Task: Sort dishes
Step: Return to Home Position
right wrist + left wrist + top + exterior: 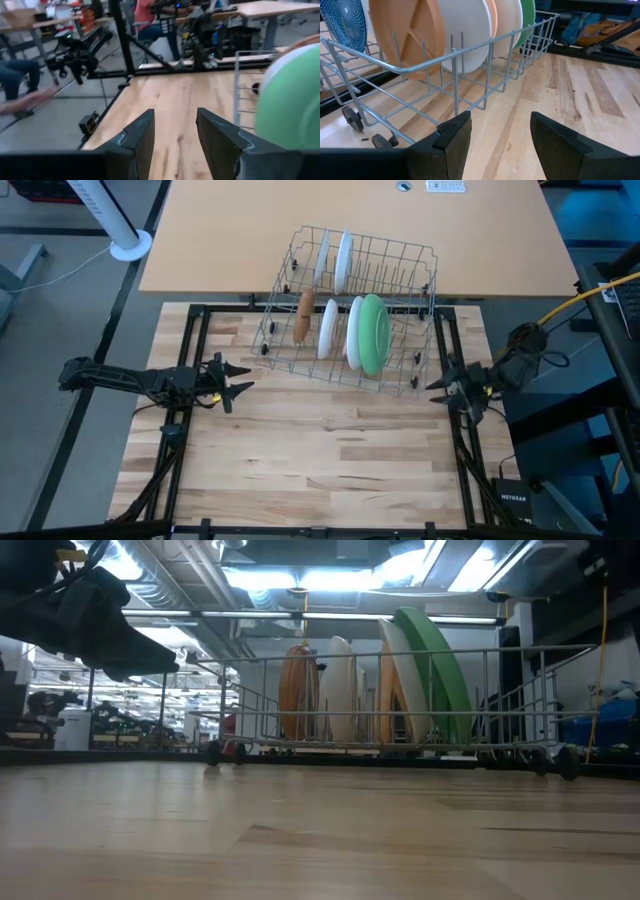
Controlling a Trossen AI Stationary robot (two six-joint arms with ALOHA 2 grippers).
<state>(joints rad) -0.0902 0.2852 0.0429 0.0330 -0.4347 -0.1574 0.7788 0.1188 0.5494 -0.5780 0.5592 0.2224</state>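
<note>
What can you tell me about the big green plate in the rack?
The green plate is round, flat and light green. It looks smooth, like plastic, and it is the biggest dish there. It stands on its edge, leaning a little, in the grey wire rack, at the right-arm end of the front row. A white plate stands close beside it on the side toward the left arm. The rack's wires hold it up.

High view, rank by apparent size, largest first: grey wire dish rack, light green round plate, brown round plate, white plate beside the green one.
1. Grey wire dish rack
2. Light green round plate
3. White plate beside it, only slightly smaller
4. Brown round plate, edge-on, so rank unsure
</note>
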